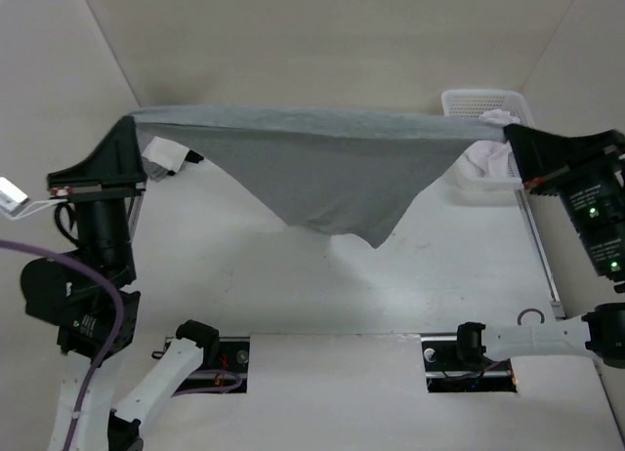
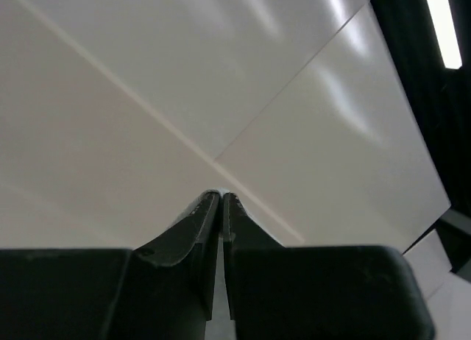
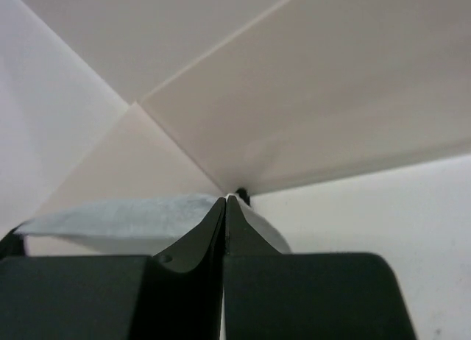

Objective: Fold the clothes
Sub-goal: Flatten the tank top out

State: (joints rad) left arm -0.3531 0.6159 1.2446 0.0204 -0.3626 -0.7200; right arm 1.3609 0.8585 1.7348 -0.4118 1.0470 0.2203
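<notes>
The clothes in play are a grey T-shirt [image 1: 322, 168], held stretched in the air between my two grippers, its top edge taut and the rest hanging to a point above the table. In the top view my left gripper [image 1: 134, 127] is shut on the shirt's left corner. My right gripper [image 1: 508, 134] is shut on its right corner. The left wrist view has the left gripper [image 2: 221, 194] with jaws pressed together and only a pale sliver at the tips. In the right wrist view, grey T-shirt fabric [image 3: 118, 215] runs off to the left of the shut right gripper [image 3: 226, 199].
A white basket [image 1: 485, 102] with white cloth [image 1: 488, 158] in it stands at the back right, just behind my right gripper. A small white cloth [image 1: 166, 158] lies below my left gripper. Pale enclosure walls rise on three sides. A purple cable [image 1: 98, 363] loops beside the left arm.
</notes>
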